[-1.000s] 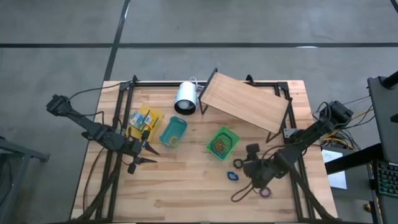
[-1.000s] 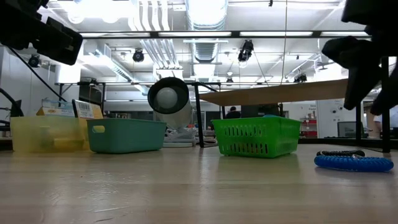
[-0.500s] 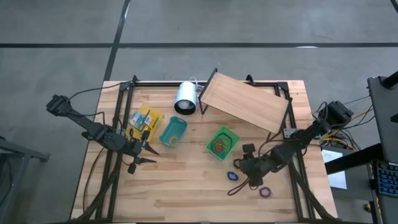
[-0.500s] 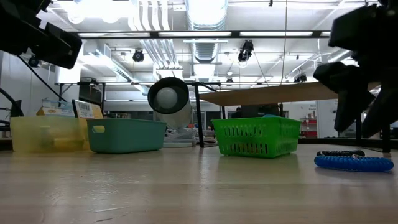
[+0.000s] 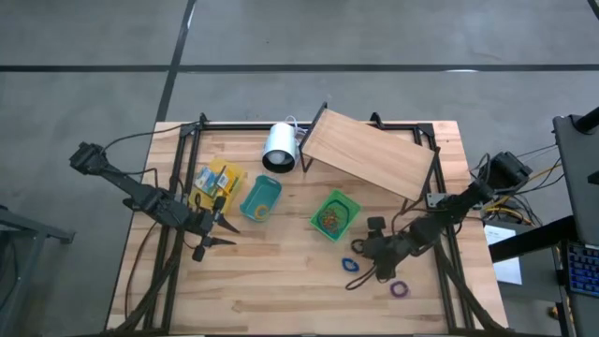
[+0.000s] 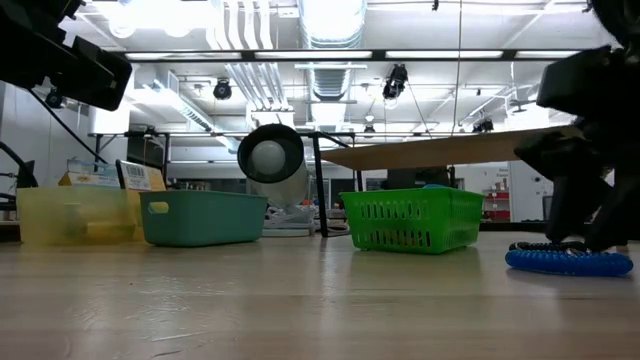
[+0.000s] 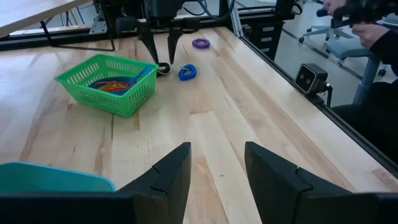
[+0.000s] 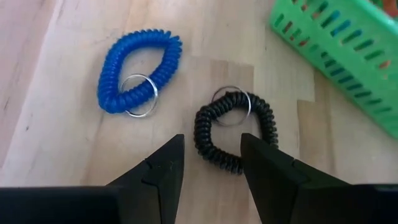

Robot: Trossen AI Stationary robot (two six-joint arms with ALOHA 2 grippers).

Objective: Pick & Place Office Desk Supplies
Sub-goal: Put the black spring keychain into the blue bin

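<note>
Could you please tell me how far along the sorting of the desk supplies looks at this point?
Done: coil bands lie in the green basket, and yellow packets in the yellow bin. In hand: the right hand, open, hovers over the black coil. Left: that coil, the blue coil and the purple coil. The left hand waits, open.

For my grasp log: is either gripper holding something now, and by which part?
Nothing is held. The right gripper is open above the black coiled wrist loop, not gripping it. The left gripper is open and empty.
</note>
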